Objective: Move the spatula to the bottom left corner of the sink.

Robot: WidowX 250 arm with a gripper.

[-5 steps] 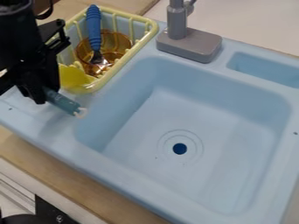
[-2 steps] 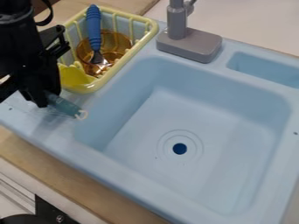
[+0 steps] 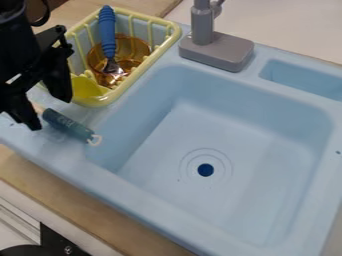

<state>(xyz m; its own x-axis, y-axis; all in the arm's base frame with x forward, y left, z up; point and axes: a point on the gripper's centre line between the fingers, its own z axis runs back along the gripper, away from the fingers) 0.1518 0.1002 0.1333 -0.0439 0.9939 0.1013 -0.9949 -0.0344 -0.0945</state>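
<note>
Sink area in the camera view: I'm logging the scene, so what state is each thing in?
Gripper: open, fingers apart
Spatula: lying on the rim of the sink
Yellow basket: upright, loaded
Blue-handled utensil: leaning in the basket
Amber cup: inside the basket
Faucet: upright
Drain: uncovered

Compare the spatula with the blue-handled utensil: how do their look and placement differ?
The spatula lies on the sink's rim; the blue-handled utensil leans in the yellow basket.
The spatula's handle is dark teal, the utensil's brighter blue.
The spatula's handle ends in a pale loop; the utensil's shows none.
Both are handled utensils.
</note>
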